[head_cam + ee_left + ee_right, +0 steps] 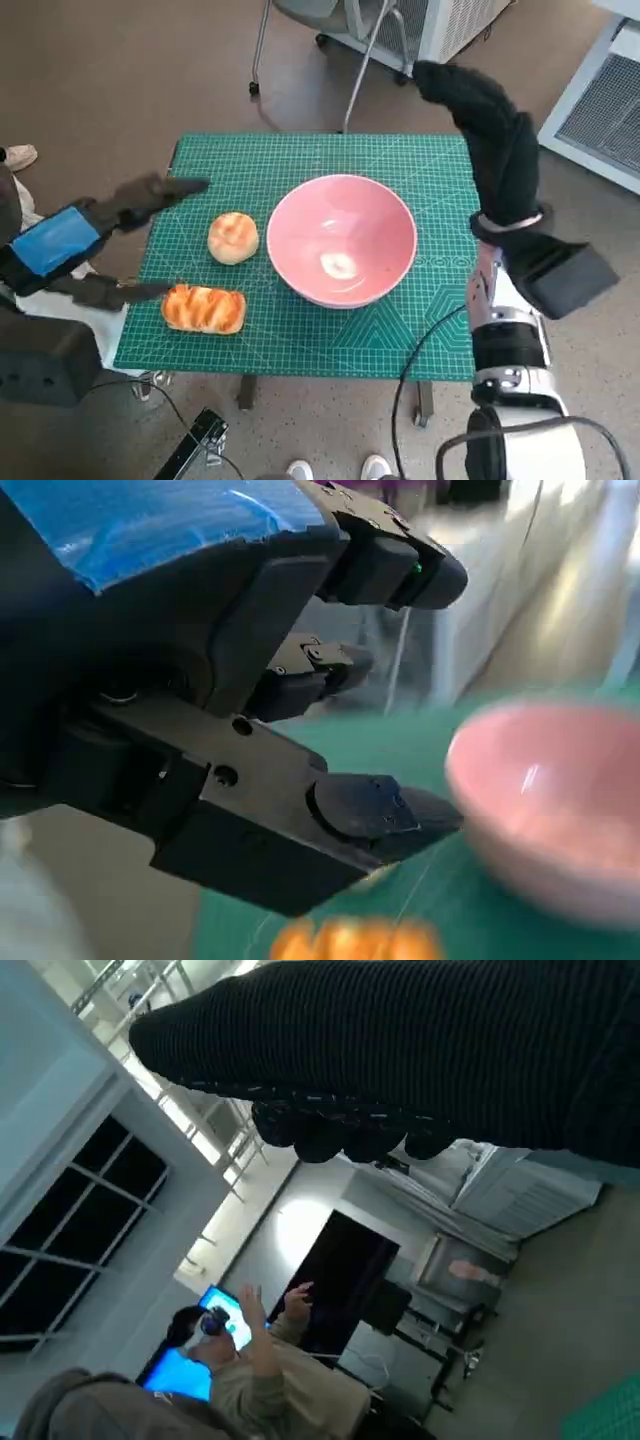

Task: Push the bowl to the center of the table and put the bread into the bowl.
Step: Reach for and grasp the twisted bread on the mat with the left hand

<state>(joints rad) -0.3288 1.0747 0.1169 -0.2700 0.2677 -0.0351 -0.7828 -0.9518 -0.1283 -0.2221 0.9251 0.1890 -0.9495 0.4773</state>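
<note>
The pink bowl (342, 240) stands near the middle of the green mat (310, 160), empty; its rim also shows in the left wrist view as the bowl (550, 800). A round bun (233, 238) lies just left of it. A long glazed bread (204, 309) lies near the mat's front left corner, blurred as bread (355, 942) in the left wrist view. My left hand (100, 235) hovers at the mat's left edge, fingers spread, holding nothing. My right hand (490, 130) is raised above the mat's right edge, fingers extended, empty.
A chair base on casters (330, 40) stands behind the table. White cabinets (600, 110) are at the right. A person's shoes (335, 468) show at the table's front edge, another foot (15, 156) at the left. A person (230, 1360) sits in the right wrist view.
</note>
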